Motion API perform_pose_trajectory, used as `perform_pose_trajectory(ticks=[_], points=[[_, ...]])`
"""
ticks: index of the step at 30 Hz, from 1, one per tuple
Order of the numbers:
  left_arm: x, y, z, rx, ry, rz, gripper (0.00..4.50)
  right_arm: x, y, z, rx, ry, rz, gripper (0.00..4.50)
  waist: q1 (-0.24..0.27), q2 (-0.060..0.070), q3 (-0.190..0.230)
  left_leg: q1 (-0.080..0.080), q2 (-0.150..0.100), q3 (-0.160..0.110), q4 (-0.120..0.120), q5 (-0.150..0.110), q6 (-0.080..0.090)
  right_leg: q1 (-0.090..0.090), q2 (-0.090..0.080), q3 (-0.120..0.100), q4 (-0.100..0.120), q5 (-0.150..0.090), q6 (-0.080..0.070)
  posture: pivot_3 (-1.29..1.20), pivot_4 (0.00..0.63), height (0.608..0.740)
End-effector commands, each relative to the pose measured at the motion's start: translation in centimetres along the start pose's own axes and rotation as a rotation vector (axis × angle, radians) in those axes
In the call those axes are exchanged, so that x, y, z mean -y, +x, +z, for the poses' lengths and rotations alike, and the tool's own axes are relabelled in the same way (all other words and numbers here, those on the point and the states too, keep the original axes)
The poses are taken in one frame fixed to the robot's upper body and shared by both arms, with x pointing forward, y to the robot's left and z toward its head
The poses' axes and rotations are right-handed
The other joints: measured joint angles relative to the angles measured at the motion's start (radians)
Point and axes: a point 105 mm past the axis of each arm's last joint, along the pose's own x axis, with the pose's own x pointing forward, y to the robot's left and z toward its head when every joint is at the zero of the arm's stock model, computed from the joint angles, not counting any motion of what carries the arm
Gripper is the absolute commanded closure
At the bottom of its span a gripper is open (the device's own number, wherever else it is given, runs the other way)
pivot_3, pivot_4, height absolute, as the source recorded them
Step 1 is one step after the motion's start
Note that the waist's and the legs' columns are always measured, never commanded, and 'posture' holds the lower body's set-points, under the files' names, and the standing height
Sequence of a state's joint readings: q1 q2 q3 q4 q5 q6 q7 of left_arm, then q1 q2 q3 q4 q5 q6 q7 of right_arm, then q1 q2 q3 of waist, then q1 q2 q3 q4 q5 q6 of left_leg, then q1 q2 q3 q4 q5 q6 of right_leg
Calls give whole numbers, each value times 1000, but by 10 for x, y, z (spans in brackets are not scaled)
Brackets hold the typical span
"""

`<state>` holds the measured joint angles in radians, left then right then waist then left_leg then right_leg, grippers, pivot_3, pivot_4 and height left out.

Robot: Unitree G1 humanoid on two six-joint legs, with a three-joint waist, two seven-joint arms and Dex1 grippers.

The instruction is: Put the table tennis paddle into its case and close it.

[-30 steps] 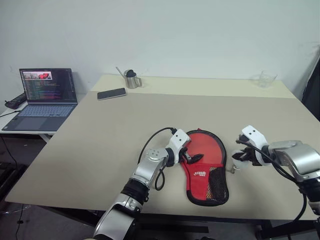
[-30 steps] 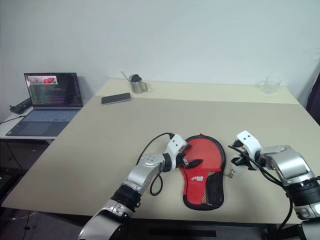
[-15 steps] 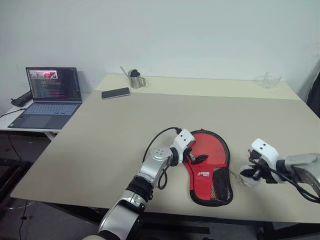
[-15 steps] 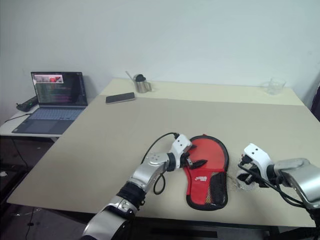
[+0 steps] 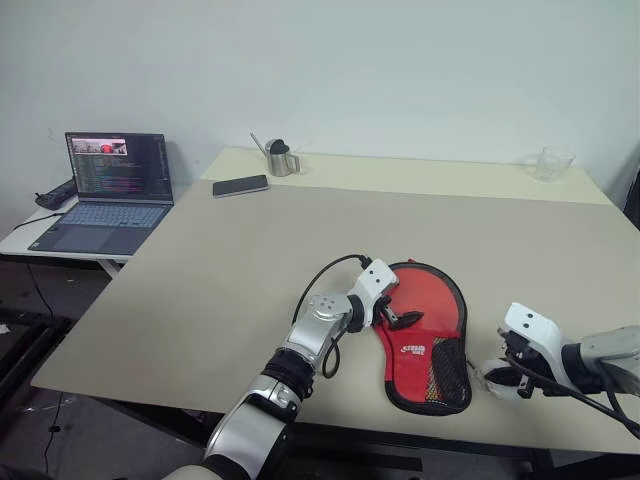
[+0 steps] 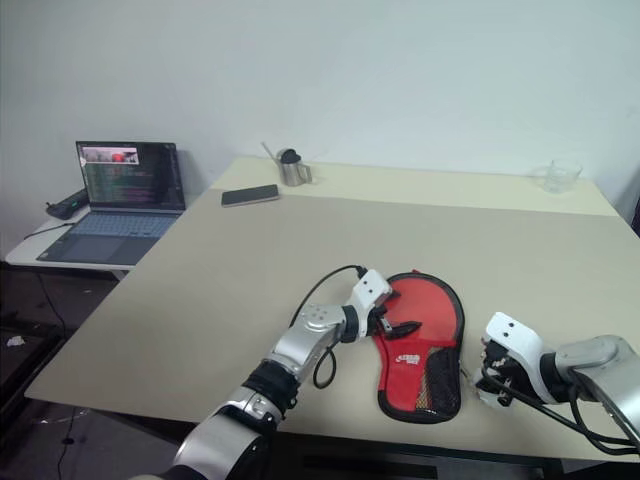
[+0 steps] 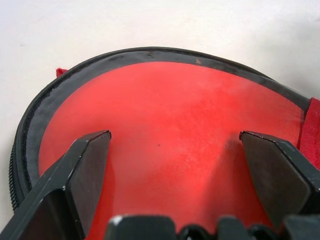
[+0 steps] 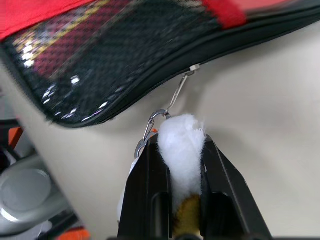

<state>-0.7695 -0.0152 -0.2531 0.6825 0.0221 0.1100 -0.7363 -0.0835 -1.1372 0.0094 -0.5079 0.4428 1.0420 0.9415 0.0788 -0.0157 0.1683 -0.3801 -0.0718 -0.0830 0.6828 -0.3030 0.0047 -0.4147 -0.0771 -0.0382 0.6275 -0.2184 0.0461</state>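
Note:
The case (image 5: 432,318) lies flat near the table's front edge, red side up, with its mesh panel (image 5: 447,362) toward me. My left gripper (image 5: 398,318) rests open over the round red part (image 7: 170,115), fingers (image 7: 85,165) spread wide on the fabric. My right gripper (image 8: 181,145) is shut on a white fluffy tuft (image 8: 181,132) that hangs by a metal ring from the zip pull (image 8: 182,85) at the case's right edge. That gripper (image 5: 500,375) sits just right of the case's narrow end. The paddle is hidden; a striped shape shows dimly through the mesh.
An open laptop (image 5: 112,190) stands on a side table at the left. A phone (image 5: 240,185) and a metal cup (image 5: 281,158) sit at the back left, a clear glass (image 5: 553,162) at the back right. The table's front edge (image 5: 330,425) runs close below the case.
My right gripper has drawn back toward the table's front edge, still shut on the white tuft. The camera has panned, shifting the whole picture. The left gripper stays open on the case.

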Motion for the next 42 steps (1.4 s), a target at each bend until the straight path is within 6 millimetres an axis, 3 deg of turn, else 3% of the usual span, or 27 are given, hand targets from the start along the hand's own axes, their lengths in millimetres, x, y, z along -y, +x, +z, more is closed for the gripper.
perform_pose_trajectory(ticks=[1,15,25,34,42], points=[[10,7,-4,-29,20,-40,0,-15,-7,3,6,-59,72,4278,1,0,0,0,0,0,0,0,0,0,0,0,0,0,0,0,150,740],[11,11,-3,-29,23,-53,0,-52,-9,-7,-12,-121,244,4278,1,0,0,2,-4,-3,1,0,1,5,-7,-3,0,-1,3,0,150,740],[11,12,-3,-32,27,-51,0,-61,-9,-14,-25,-147,308,4278,2,0,-1,2,-5,-4,1,0,1,6,-9,-4,0,-2,5,0,150,740],[10,10,-6,-39,22,-50,0,-51,-1,-23,-56,-210,248,4278,2,0,-1,2,-6,-5,2,0,1,6,-9,-5,0,-3,6,0,150,740],[6,8,-6,-32,11,-25,0,-41,-1,-22,-72,-237,238,1598,-1,0,-1,2,-5,-5,4,0,1,7,-9,-5,1,-3,6,0,150,740]])
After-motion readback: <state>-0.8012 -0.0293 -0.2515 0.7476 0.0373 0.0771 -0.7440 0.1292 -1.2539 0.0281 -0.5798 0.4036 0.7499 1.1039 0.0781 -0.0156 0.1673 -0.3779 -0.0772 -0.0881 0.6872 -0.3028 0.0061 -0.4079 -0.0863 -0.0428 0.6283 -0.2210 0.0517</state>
